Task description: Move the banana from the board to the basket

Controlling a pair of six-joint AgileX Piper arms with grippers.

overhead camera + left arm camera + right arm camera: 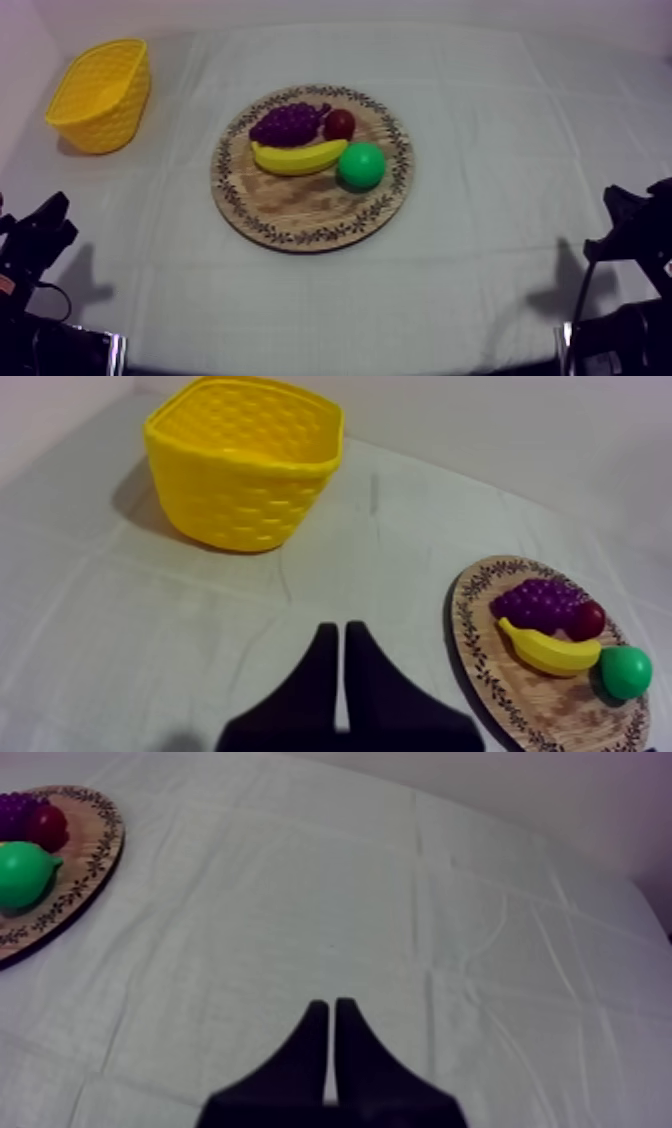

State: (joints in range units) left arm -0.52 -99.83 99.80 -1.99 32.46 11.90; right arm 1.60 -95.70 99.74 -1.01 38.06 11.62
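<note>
- 0 steps done: banana (298, 158) lies on wooden board (300, 215), beside grapes (288, 124).
- Yellow basket (100, 95) sits at board's 10 o'clock.
- Left gripper (340, 631), right gripper (328, 1007): jaws together, holding nothing.

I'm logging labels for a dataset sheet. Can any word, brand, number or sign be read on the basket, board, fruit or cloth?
None. The yellow basket is plain weave; the wooden board bears only a leaf pattern round its rim; the banana, grapes, small red fruit and pear carry no print; the cloth shows no writing.
</note>
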